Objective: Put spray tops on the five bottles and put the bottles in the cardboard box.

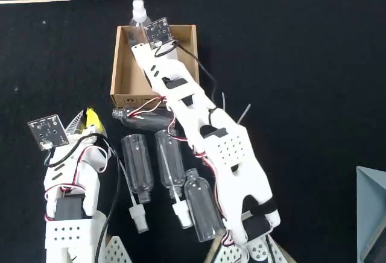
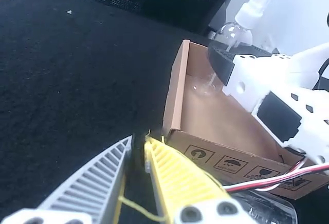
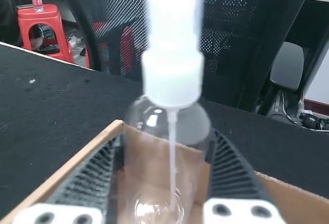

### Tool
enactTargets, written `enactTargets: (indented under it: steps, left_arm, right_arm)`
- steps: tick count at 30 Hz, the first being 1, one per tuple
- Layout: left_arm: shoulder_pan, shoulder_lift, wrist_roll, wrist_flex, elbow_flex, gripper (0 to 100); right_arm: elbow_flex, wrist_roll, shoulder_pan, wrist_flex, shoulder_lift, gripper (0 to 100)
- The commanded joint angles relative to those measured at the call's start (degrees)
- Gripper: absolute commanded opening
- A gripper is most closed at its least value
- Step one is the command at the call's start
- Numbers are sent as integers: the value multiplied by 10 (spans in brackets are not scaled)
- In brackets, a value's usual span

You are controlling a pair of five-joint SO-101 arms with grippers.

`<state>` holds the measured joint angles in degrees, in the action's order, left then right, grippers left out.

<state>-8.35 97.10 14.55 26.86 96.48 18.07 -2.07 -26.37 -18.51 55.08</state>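
Note:
My right gripper [image 3: 167,149] is opening around a clear bottle [image 3: 169,126] with a white spray top [image 3: 172,39], upright at the far end of the open cardboard box [image 1: 123,73], its base inside the box. The same bottle [image 2: 229,31] stands above the box wall [image 2: 175,95]. My left gripper [image 2: 139,144], with one grey and one yellow finger, rests shut on nothing at the near left of the box. Three clear bottles [image 1: 137,163] [image 1: 170,157] [image 1: 204,210] lie in front of the box, and another bottle [image 1: 142,118] lies against its front wall.
Two white spray tops [image 1: 139,218] [image 1: 183,215] lie at the necks of two lying bottles. The right arm [image 1: 205,142] stretches across the middle of the black table. A grey object [image 1: 371,215] sits at the right edge.

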Motion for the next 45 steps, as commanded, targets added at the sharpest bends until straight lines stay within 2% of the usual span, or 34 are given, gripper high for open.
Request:
enactTargets:
  steps: [1,22,27,45]
  left_arm:
    - [-1,2,-5,1,14,36]
    - [-1,2,-5,1,14,36]
    - [-1,2,-5,1,14,36]
    - [-3,2,-5,1,14,36]
  right_arm:
    - [41,-6,-14,-16,-15,174]
    - [38,-6,-14,-13,-16,181]
    - [16,-6,-14,-12,-31,265]
    - [-40,-10,-23,-11,-69,266]
